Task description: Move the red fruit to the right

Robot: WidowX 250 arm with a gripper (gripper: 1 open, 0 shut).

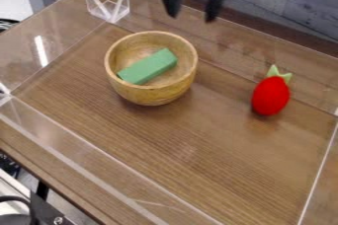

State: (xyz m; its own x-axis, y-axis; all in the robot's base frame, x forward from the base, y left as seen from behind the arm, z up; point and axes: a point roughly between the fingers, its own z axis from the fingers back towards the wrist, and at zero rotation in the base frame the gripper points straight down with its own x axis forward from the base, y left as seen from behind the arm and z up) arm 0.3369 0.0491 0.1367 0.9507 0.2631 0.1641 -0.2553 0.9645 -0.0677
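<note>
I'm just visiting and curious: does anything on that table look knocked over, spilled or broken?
Nothing stands out. The wooden bowl sits upright with the green block inside, the red fruit rests alone on the table, and the tool hangs open above, empty.

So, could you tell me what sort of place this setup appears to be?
Probably a robot lab test bench: a wooden table fenced by low clear plastic walls, a gripper hanging over it, and toy props, a strawberry and a bowl.
</note>
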